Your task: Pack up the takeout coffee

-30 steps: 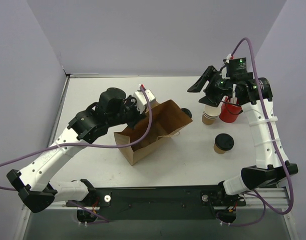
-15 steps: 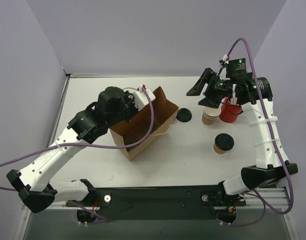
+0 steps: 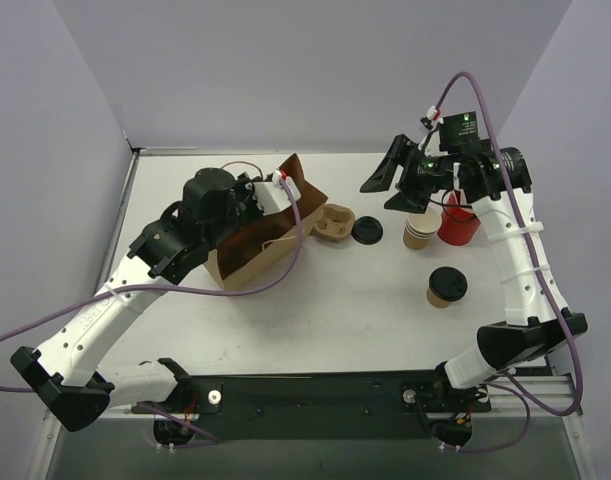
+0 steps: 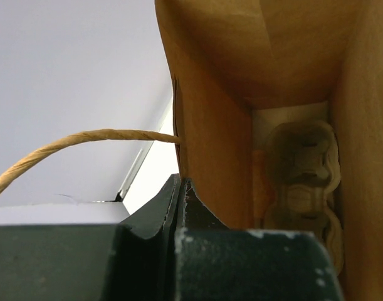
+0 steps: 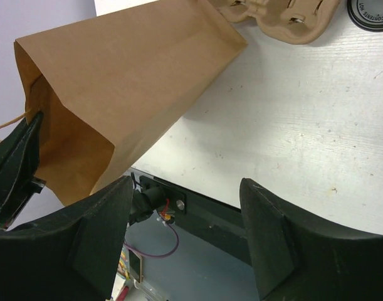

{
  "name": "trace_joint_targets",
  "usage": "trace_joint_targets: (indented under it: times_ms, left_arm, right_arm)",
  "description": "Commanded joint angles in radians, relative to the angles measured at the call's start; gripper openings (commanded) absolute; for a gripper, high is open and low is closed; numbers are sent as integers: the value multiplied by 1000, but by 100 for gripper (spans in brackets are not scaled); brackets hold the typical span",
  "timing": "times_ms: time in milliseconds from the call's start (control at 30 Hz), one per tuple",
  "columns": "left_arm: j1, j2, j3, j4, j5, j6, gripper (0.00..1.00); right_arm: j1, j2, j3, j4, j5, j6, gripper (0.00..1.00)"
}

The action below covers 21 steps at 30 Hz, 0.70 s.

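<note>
The left claw [image 4: 180, 194] was pinched shut on the rim of the paper bag [image 3: 253, 252], a finger on each side of the brown wall, beside the twine handle [image 4: 66, 147]. Its arm rose from the near left corner, bent at the elbow and reached right over the bag. Nearest, on the right of the table [image 3: 335, 320], stood the coffee cup [image 3: 446, 287], upright with its black lid on, well apart from the bag. The bag lay tilted at middle left. A pulp cup carrier [image 3: 333, 222] lay at its right end. Farther right were a loose black lid [image 3: 366, 230], a stack of tan cups [image 3: 418, 232] and a red cup [image 3: 457, 224]. Farthest, the right claw [image 3: 385, 186] hung above the table, fingers spread wide and holding nothing, its arm arched up from the near right and pointing left.
</note>
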Motion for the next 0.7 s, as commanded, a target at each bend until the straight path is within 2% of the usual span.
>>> trace_joint_targets:
  times_ms: [0, 200, 500, 667]
  left_arm:
    - [1, -52, -62, 91, 12, 89, 0]
    - [-53, -78, -159, 170, -77, 91, 0]
    - [-51, -61, -99, 148, -101, 115, 0]
    - [-21, -101, -118, 127, -106, 151, 0]
  right_arm:
    - [18, 24, 30, 4, -44, -28, 64]
    - [36, 42, 32, 14, -79, -39, 65]
    - [127, 122, 119, 42, -104, -29, 66]
    - [153, 139, 115, 68, -103, -17, 66]
